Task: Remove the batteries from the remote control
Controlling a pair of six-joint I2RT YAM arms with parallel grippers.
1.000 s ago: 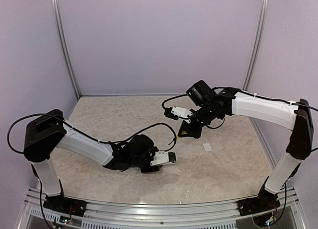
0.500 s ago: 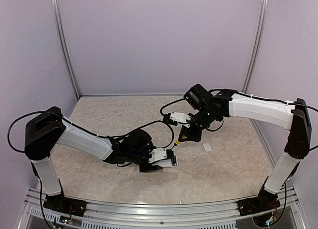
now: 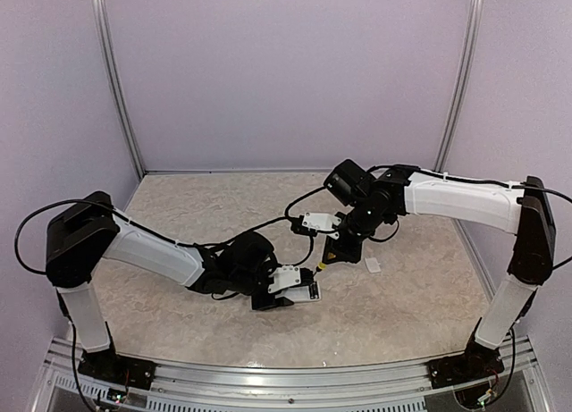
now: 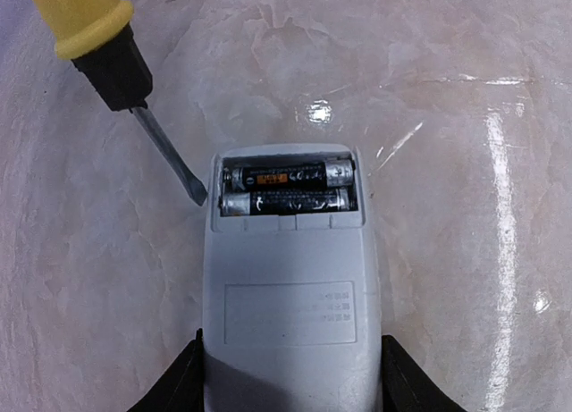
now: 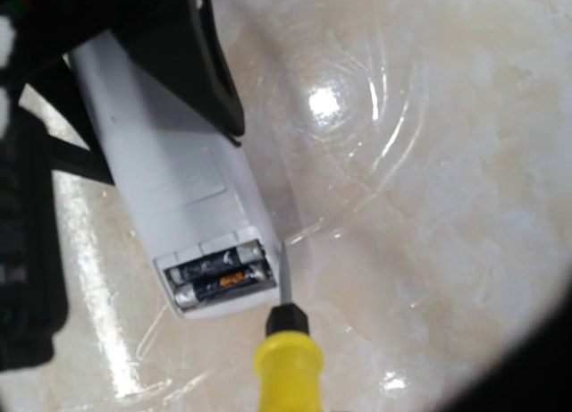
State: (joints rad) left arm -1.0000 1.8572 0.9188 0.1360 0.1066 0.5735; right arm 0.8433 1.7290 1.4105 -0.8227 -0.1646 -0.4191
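Observation:
My left gripper (image 3: 284,293) is shut on the white remote control (image 4: 290,296), gripping its sides and holding it flat on the table. The battery compartment is open at the remote's far end, and the two dark batteries (image 4: 290,187) lie side by side in it. They also show in the right wrist view (image 5: 219,276). My right gripper (image 3: 338,245) is shut on a yellow-handled screwdriver (image 5: 290,358). The screwdriver's blade tip (image 4: 198,196) rests at the outer side edge of the compartment, beside the batteries' ends. The right gripper's fingers are out of sight in the right wrist view.
The small white square cover piece (image 3: 373,265) lies on the marble-patterned table (image 3: 402,305) to the right of the grippers. Purple walls with metal posts close the back and both sides. The two arms' cables hang close together above the remote.
My right arm has come down and to the left, bringing the screwdriver tip to the remote's open compartment. My left gripper has shifted the remote slightly and now holds it still.

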